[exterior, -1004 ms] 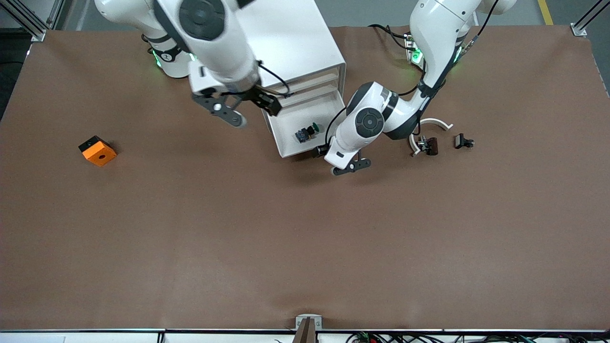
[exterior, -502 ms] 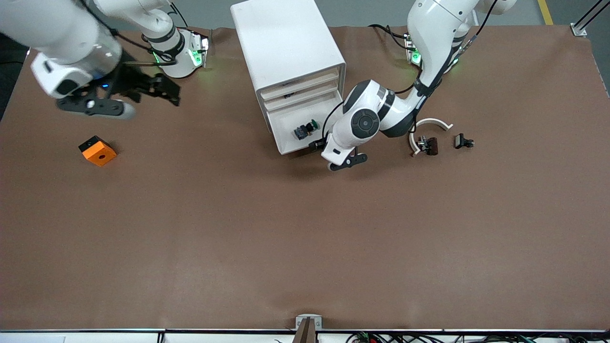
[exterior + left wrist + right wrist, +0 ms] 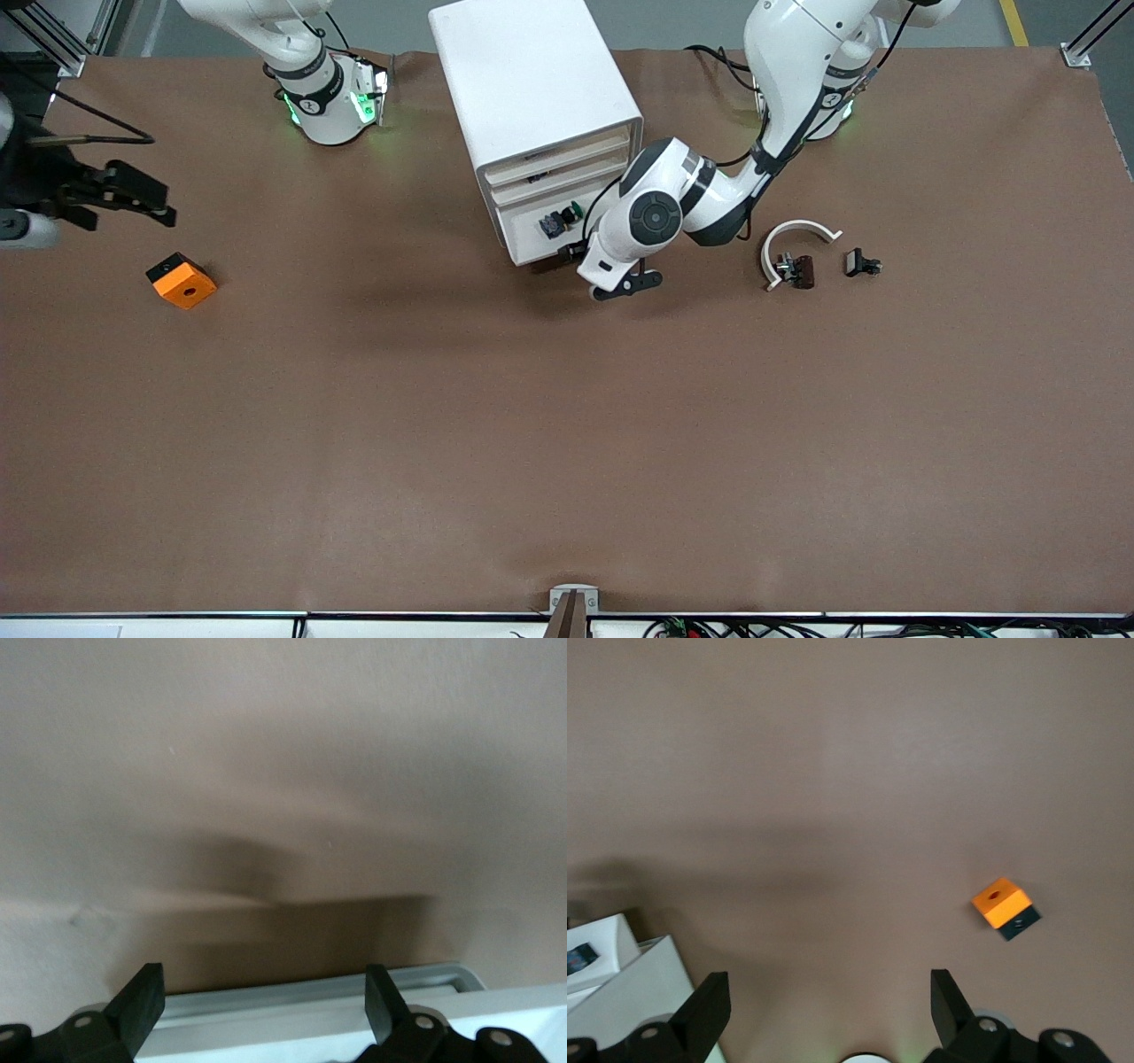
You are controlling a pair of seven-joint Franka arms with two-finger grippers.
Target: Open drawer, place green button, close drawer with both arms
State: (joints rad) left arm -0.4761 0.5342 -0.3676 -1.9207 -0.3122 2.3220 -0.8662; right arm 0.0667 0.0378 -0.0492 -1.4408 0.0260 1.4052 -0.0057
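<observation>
The white cabinet (image 3: 532, 80) stands at the back middle of the table. Its lowest drawer (image 3: 518, 241) is partly out, and the green-capped button (image 3: 558, 221) lies in it. My left gripper (image 3: 609, 271) is open and low at the drawer's cream front; in the left wrist view the front edge (image 3: 310, 1019) spans the gap of the gripper (image 3: 266, 992). My right gripper (image 3: 80, 211) is open and empty over the right arm's end of the table; its wrist view shows the gripper (image 3: 831, 997), the cabinet (image 3: 611, 988) and the button (image 3: 578, 958).
An orange block with a hole (image 3: 181, 280) lies near the right arm's end, also in the right wrist view (image 3: 1004, 906). A white curved strip (image 3: 802, 229) with small black parts (image 3: 861, 263) lies beside the left arm.
The drawer has slid further into the cabinet with my left gripper against its front. My right arm has swung from the cabinet out to its own end of the table.
</observation>
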